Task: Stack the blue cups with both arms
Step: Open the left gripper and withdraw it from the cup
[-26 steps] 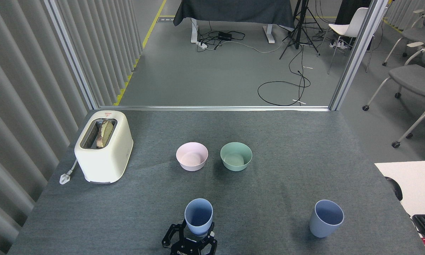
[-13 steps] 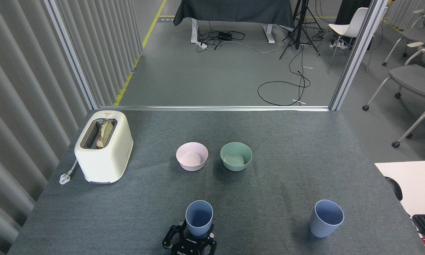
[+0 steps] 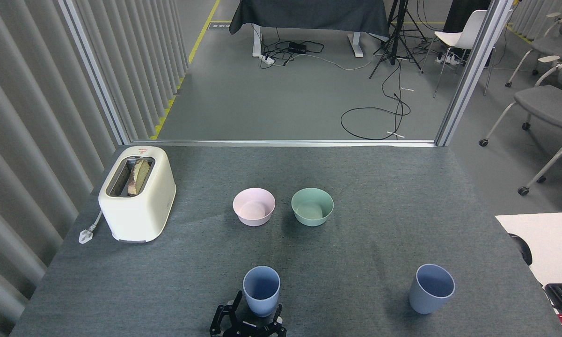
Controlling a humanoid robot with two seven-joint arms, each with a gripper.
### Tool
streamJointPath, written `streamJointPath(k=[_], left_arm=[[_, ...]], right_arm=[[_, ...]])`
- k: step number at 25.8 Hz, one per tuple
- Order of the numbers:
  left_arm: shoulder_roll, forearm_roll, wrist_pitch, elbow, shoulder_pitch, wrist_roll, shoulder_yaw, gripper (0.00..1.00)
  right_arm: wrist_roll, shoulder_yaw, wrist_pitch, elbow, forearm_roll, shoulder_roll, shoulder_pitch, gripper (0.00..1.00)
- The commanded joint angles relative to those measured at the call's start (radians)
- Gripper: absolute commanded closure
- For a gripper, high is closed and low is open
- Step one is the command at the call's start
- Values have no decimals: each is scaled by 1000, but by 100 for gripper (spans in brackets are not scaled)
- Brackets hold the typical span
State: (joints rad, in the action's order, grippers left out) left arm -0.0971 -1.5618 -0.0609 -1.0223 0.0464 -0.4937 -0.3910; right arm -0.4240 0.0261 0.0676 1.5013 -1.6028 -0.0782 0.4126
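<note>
Two matte tapered blue cups (image 3: 261,290) (image 3: 431,288) on grey felt table (image 3: 379,234).

Only one gripper (image 3: 254,314) shows, black, rising from the bottom edge of the view at the middle of the bench's near edge. Nothing more of its arm is in view, so it cannot be said which arm it belongs to. Its two fingers (image 3: 236,302) point upward and away from the robot, spread apart to either side of a blue cup (image 3: 261,290). Whether the fingertips touch the cup cannot be told.
</note>
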Motion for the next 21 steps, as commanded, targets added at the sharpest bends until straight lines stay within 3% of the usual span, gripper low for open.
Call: streamJointPath(k=[1,6,15,18,21], left_arm=[[5,0,9,-65,-60,0,1,0],[28,2,-2,-150,-158,0,20,0],[105,19,13,-361,-333,1,238,0],[134,108,18,-403,-372,1,271,0],[194,235,35,-400,-378,1,287,0]], right_arm=[[-1,-2,1,-1,1,0,0,0],[-1,0,0,-7,1,0,0,0],[7,-14,1,-7,1,-2,0,0],[14,-31,4,-9,1,0,6,0],[14,-127,15,-32,1,-2,5,0]])
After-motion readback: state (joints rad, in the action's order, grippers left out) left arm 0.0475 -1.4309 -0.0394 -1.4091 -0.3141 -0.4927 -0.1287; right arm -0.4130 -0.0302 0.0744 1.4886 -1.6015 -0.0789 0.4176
